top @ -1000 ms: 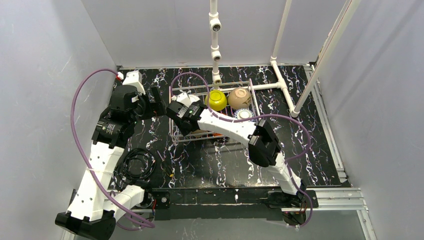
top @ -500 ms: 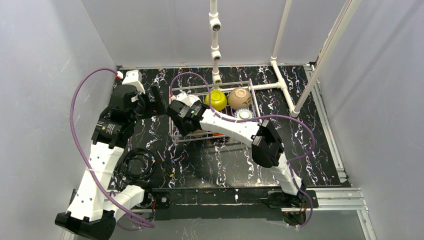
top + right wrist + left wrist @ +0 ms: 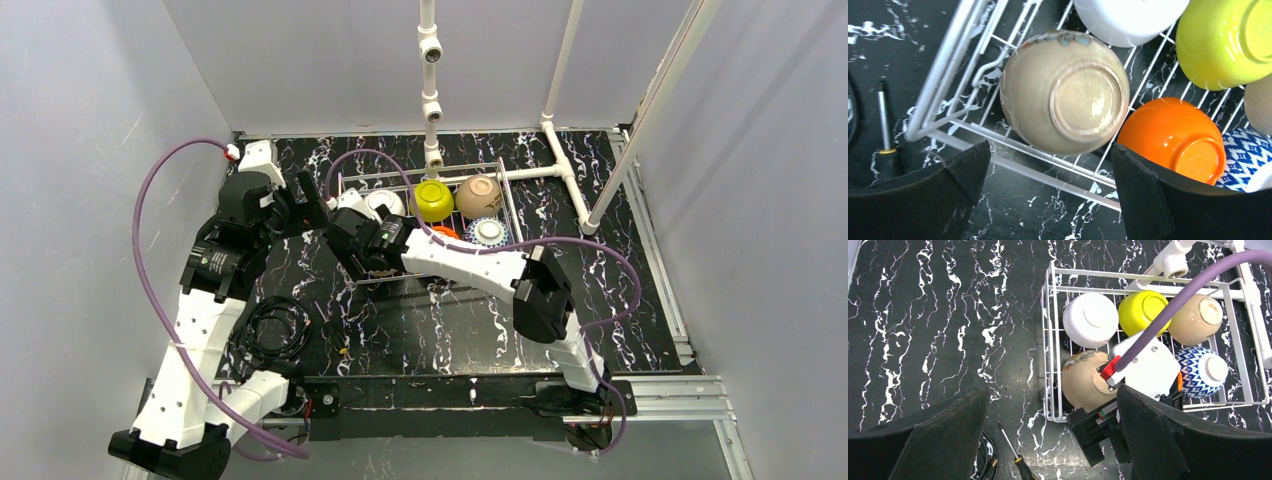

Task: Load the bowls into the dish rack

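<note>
The white-wire dish rack (image 3: 506, 203) holds six upside-down bowls. In the left wrist view the white (image 3: 1090, 320), yellow-green (image 3: 1143, 311) and tan (image 3: 1195, 319) bowls fill the far row. The beige-brown (image 3: 1083, 382) and blue-and-white (image 3: 1200, 371) bowls sit in the near row. The orange bowl (image 3: 1173, 137) lies between them, next to the beige-brown bowl (image 3: 1063, 92). My right gripper (image 3: 1048, 190) is open and empty, just above the rack's near-left corner. My left gripper (image 3: 1053, 435) is open and empty, left of the rack (image 3: 1050, 340).
A screwdriver (image 3: 1015, 455) lies on the black marble table left of the rack's near corner. A coil of black cable (image 3: 270, 330) lies by the left arm. The white pipe frame (image 3: 432, 100) stands behind and right of the rack. Grey walls close in on three sides.
My right gripper has shifted slightly left and up over the rack's near-left part, uncovering the white and orange bowls. My left arm has shifted slightly.
</note>
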